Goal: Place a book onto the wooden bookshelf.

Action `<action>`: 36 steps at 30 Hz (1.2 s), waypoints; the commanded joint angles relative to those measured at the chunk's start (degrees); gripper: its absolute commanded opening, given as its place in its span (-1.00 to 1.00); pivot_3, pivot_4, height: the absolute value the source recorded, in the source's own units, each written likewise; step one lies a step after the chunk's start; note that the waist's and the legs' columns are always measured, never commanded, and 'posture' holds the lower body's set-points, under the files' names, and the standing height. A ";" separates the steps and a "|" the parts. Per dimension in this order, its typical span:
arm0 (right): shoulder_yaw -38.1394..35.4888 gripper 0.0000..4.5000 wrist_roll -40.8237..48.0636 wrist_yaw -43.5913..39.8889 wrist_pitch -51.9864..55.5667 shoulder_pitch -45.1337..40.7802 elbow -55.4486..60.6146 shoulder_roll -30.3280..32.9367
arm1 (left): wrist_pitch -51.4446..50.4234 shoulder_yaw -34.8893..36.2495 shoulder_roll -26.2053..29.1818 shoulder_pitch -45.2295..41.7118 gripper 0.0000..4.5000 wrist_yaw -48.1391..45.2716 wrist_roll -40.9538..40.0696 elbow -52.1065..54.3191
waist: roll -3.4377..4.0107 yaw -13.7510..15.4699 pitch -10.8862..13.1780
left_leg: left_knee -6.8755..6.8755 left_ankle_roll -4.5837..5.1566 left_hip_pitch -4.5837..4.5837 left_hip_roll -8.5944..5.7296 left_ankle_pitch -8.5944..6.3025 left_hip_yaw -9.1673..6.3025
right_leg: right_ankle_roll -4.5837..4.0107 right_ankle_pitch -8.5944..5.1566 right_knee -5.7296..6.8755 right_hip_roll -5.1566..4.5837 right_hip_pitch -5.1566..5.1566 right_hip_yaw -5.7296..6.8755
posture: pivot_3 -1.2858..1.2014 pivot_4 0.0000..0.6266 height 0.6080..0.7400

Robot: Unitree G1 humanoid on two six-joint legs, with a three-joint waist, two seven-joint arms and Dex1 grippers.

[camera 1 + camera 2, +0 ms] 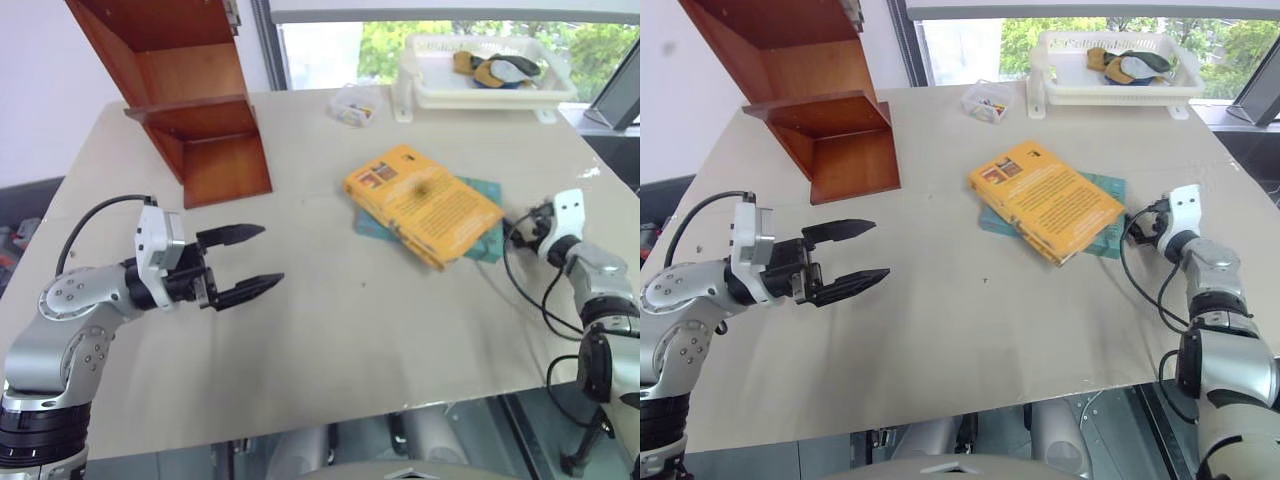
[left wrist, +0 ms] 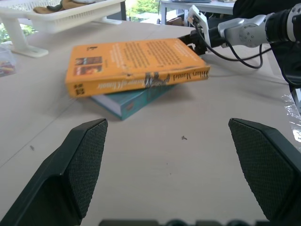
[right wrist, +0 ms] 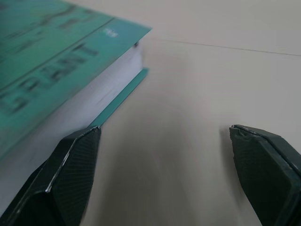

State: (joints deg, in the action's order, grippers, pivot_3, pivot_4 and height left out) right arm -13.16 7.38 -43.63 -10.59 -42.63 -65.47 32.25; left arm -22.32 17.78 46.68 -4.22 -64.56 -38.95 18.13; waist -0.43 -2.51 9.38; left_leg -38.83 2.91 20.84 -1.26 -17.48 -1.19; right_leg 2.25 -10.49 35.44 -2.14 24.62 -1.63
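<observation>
The yellow-orange book [image 1: 425,203] lies flat and askew on a teal book [image 1: 487,245], right of the table's middle. Its spine faces my left gripper in the left wrist view, book [image 2: 136,63]. The wooden bookshelf [image 1: 190,100] stands at the far left of the table, with its open shelves facing right. My left gripper [image 1: 255,262] hovers open and empty over the near left of the table, pointing toward the books. My right gripper [image 3: 163,132] is open, low over the table at the right end of the stack, with one finger [image 3: 75,165] beside the teal book's corner [image 3: 70,70].
A white plastic tray [image 1: 432,95] holding gloves stands at the far right by the window. A small clear box [image 1: 355,105] sits left of it. Bare tabletop lies between the shelf and the books. The table's right edge runs close behind my right arm.
</observation>
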 commanded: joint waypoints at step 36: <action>5.36 1.00 -2.57 -1.73 -5.32 -13.64 0.40 0.43 | 1.73 0.54 1.36 -1.89 0.98 -0.54 1.13 -1.21 | 0.00 0.08 0.11 | 0.05 -0.16 -0.04 -0.01 0.10 0.01 | -0.16 0.10 0.15 0.03 0.08 0.03 | 0.03 -0.52 1.00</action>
State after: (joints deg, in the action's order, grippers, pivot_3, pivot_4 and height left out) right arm -8.35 5.78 -46.34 -14.18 -54.41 -63.84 33.03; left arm -21.62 16.95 47.20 -5.88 -64.72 -37.68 16.47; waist -0.43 -2.44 9.49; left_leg -38.77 2.75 20.81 -1.27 -17.39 -1.18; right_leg 2.09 -10.39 35.57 -2.13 24.70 -1.60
